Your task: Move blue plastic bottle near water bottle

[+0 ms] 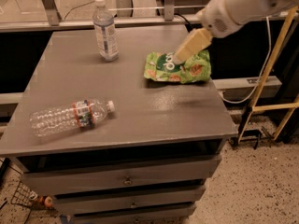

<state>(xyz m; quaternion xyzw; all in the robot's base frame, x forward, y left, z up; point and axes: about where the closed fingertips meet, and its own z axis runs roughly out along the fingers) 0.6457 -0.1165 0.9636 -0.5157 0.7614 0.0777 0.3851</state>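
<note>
As the arm (pixel 233 6) slants down, gripper (pixel 180 57) at green snack bag (pixel 187 71), jaws' state untellable.

One cam, high at front of table (pixel 140 111), looks down obliquely, mid-range; gripper (pixel 179 59) upper right of view.

White rounded arm (pixel 238 6), tan tapered tool (pixel 181 56), upper right

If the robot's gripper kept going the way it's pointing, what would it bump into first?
Most likely the green snack bag. The gripper slants down and leftward above the back right of the table, its tip over the bag. Depth is unclear, so that is my best guess.
</note>
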